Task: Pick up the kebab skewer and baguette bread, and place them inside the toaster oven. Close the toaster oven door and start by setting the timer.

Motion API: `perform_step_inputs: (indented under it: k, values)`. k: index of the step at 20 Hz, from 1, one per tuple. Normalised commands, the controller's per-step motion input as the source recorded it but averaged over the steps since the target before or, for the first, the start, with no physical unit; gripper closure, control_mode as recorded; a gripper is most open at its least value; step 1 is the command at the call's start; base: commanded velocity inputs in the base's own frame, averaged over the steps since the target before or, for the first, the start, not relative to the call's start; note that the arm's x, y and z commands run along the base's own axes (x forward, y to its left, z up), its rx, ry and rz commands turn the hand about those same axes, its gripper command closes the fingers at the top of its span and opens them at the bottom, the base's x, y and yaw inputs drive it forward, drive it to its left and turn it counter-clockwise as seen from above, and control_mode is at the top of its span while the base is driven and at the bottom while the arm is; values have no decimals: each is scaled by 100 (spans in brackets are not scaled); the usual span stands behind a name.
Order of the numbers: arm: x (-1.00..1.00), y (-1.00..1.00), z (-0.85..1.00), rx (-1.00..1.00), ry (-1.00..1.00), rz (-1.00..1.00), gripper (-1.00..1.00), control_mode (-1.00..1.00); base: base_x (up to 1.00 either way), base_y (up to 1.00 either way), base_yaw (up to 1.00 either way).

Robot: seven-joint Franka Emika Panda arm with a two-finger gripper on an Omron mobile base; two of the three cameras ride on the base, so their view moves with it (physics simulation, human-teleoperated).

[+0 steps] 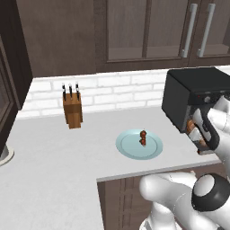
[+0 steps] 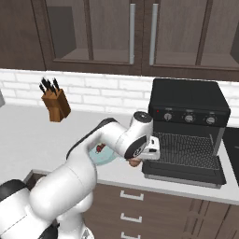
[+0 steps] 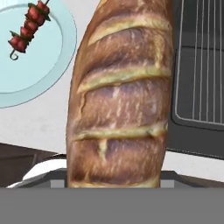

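**Baguette in transit toward the open oven**

The gripper (image 2: 135, 161) is clamping the baguette bread (image 3: 120, 94) just beside the lowered toaster oven door (image 2: 184, 173). Carried long, the loaf's end is risking a knock against the toaster oven (image 2: 189, 109) frame. Farther off, the kebab skewer (image 1: 143, 138) is lying on the plate (image 1: 128, 148).

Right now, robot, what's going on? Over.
Gripper shut on golden-brown scored baguette. Black toaster oven open, wire rack ahead. Red-chunk kebab skewer on pale blue plate.
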Motion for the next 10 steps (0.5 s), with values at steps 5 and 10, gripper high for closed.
perform_step_inputs:
  k: [5, 10]
  values:
    - [26, -97, 10, 0, 0, -1, 100, -100, 0, 0, 0]
    - [21, -61, 0, 0, -1, 0, 100, -100, 0, 0, 0]
